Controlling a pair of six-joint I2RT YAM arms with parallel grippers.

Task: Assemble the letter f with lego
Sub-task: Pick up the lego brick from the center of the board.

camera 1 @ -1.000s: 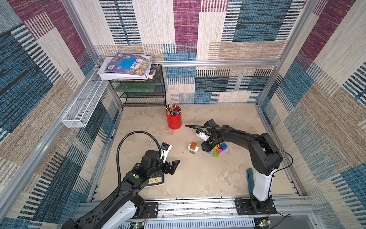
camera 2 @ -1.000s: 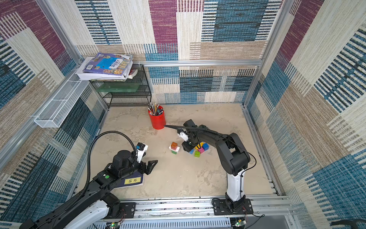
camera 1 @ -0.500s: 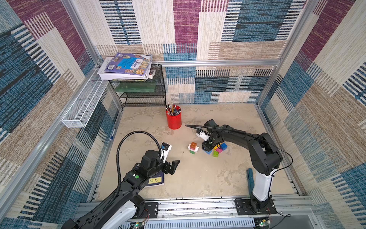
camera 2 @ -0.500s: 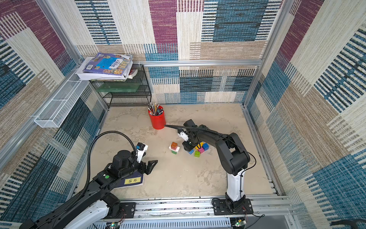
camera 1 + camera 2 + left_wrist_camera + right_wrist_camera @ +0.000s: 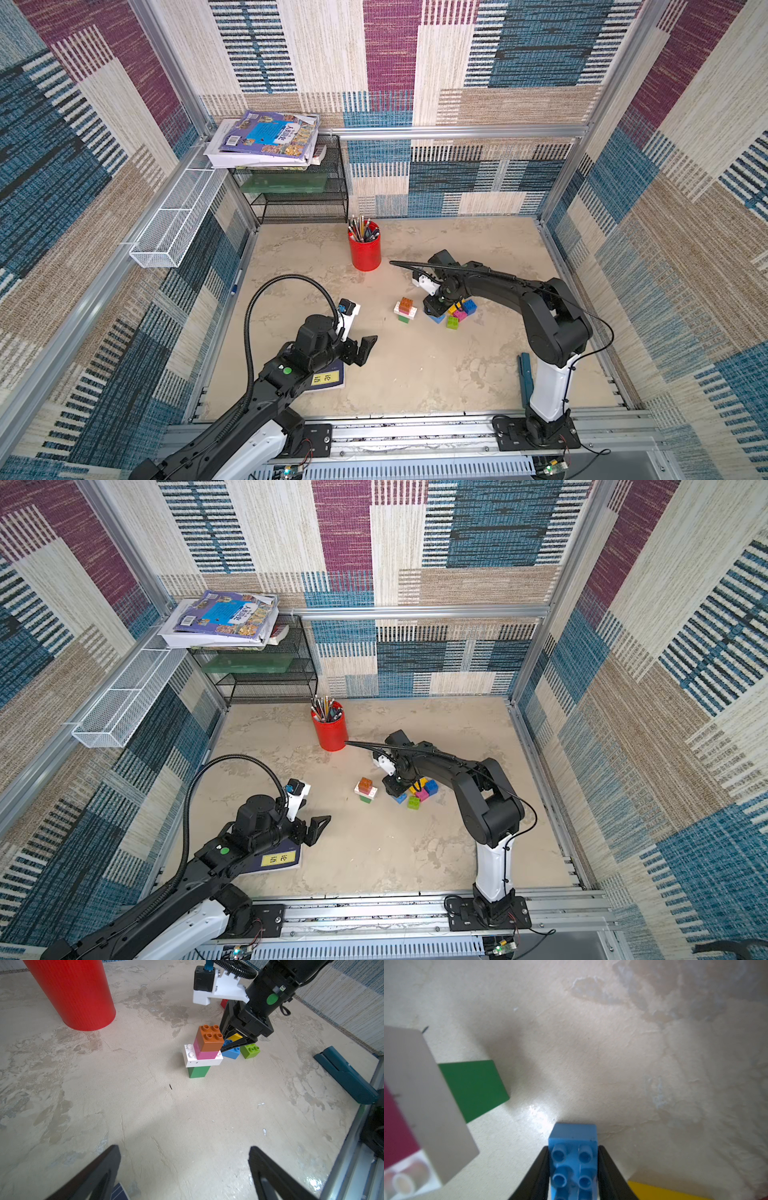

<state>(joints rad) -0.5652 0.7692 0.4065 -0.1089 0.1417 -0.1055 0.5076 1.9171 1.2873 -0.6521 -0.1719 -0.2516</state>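
Observation:
A small lego stack [image 5: 406, 309] [image 5: 365, 789] stands mid-table: an orange brick [image 5: 209, 1040] on a pink one, on a white oblong [image 5: 202, 1060], on a green brick [image 5: 475, 1086]. Just right of it lies a loose pile [image 5: 457, 312] of blue, yellow, pink and lime bricks. My right gripper [image 5: 573, 1148] reaches down at the pile's near-left edge and is shut on a light blue brick [image 5: 573, 1159] [image 5: 231, 1053], fingers on its two long sides, low at the table. My left gripper [image 5: 185, 1151] hovers wide open and empty, well short of the stack.
A red pencil cup [image 5: 365, 249] stands behind the stack. A blue booklet [image 5: 328, 379] lies under my left arm. A teal tool [image 5: 524, 380] lies near the right arm's base. A wire rack with books [image 5: 299, 183] fills the back left corner.
The right gripper's jaws have drawn in on the light blue brick at the pile. The left arm has not moved.

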